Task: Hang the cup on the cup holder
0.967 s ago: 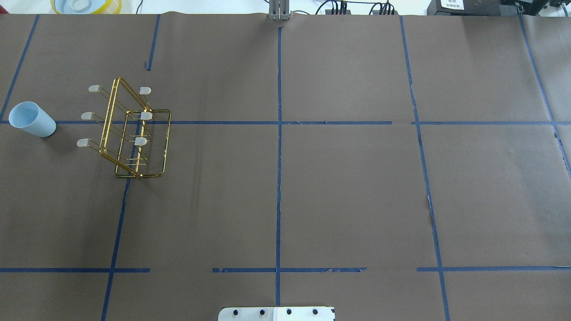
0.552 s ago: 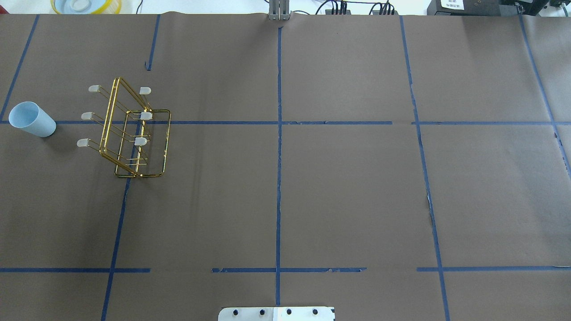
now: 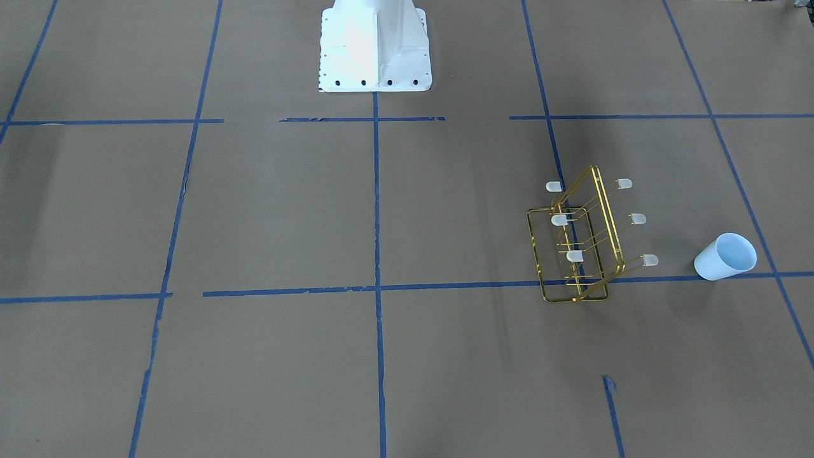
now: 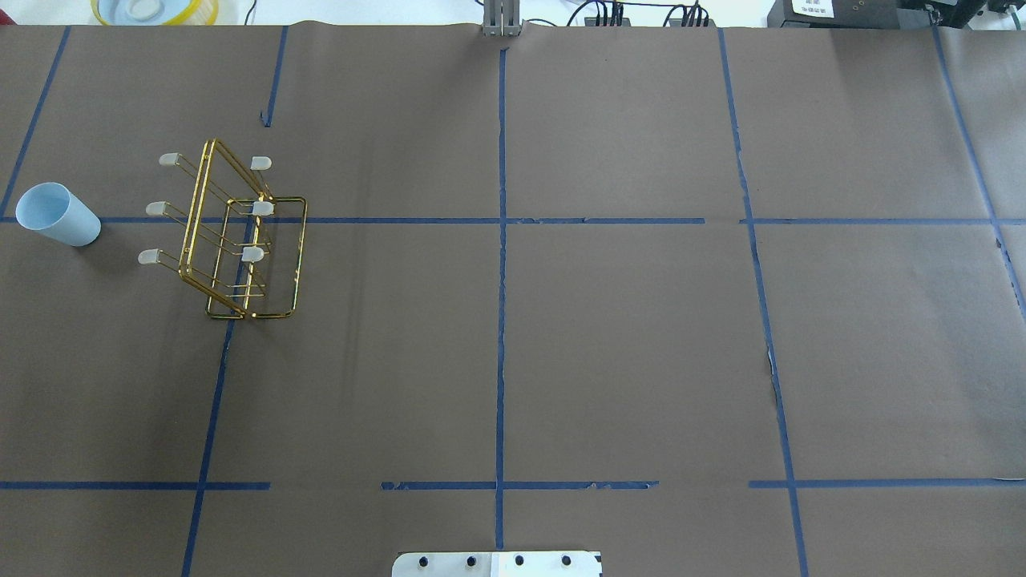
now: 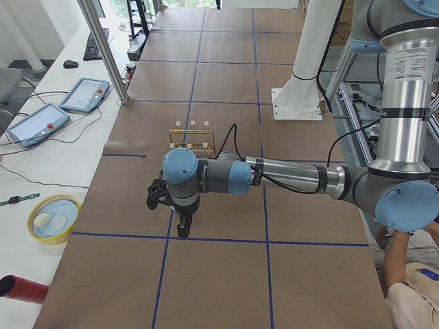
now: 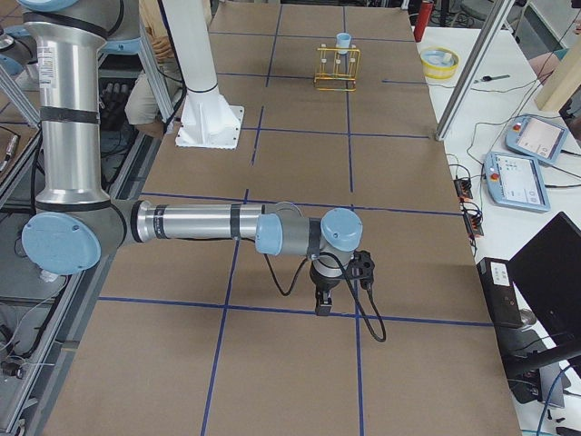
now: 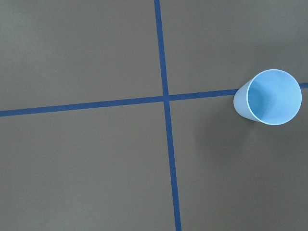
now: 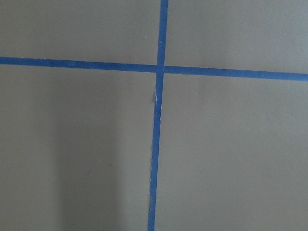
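One cup (image 4: 56,214), one cup holder (image 4: 195,216), six capped prongs (image 4: 168,159)

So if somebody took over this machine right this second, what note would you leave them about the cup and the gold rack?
Left claw: hangs over the table, pointing down; open or shut, I cannot tell.
Right claw: likewise, far from the cup.
The cup stands upright, mouth up, on the table beside the cup holder, not touching it. All six prongs are bare.
Done: nothing yet.
To do: pick up the cup, hang it on a prong.
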You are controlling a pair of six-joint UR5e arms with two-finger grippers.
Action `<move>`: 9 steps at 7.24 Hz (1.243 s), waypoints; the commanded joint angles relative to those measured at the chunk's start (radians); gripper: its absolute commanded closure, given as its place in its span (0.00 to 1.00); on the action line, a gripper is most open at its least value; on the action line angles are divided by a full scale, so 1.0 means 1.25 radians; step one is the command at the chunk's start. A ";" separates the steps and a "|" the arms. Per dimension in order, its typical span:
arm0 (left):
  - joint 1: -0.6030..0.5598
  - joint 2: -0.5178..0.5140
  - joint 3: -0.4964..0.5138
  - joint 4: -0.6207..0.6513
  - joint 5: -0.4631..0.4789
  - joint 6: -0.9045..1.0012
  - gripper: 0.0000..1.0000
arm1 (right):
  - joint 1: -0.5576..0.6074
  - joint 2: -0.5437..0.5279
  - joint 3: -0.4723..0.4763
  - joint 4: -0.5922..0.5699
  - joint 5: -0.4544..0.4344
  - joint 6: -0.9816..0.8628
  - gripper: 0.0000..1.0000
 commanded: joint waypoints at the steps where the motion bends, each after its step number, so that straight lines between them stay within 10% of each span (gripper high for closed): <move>1: 0.000 -0.001 -0.004 -0.013 -0.003 -0.001 0.00 | 0.000 0.000 0.000 0.000 0.000 0.000 0.00; 5: 0.002 0.024 0.101 -0.304 -0.008 -0.024 0.00 | 0.000 0.000 0.000 0.000 0.000 0.000 0.00; 9: 0.114 0.044 0.210 -0.877 0.085 -0.465 0.04 | 0.000 0.000 0.000 0.000 0.000 0.000 0.00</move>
